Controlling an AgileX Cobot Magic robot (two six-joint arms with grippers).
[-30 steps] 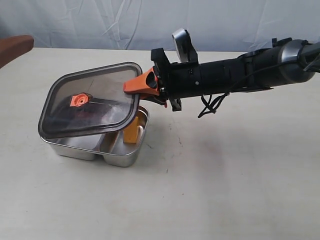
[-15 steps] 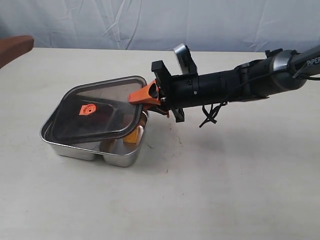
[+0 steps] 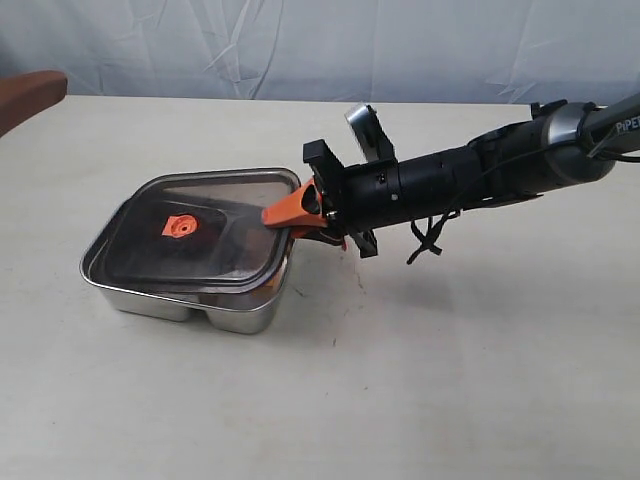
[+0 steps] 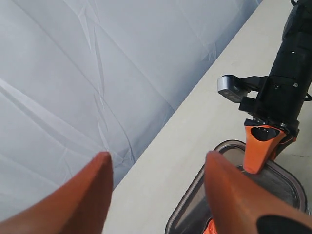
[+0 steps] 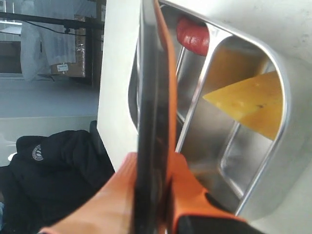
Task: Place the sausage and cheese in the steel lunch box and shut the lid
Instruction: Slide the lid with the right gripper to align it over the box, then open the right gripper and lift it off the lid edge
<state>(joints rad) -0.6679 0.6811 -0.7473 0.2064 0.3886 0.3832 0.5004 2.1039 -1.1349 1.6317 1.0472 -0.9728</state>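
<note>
1. The lid (image 3: 195, 235) lies nearly flat over the steel lunch box (image 3: 180, 300), with its long axis along the box's and its right edge slightly raised.
2. The right gripper (image 3: 285, 215) pinches that edge. The left gripper (image 4: 157, 163) gapes wide, holding nothing.
3. The sausage (image 5: 192, 36) and the cheese (image 5: 253, 105) sit inside the box.
4. The right arm (image 3: 480, 170) bears lettering "PIPE", cut off at the frame edge.
5. A second ago the lid tilted steeply.

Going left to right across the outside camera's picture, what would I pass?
brown rounded object at the edge → lid over the steel lunch box → right end effector gripping the lid's edge → its black arm
</note>
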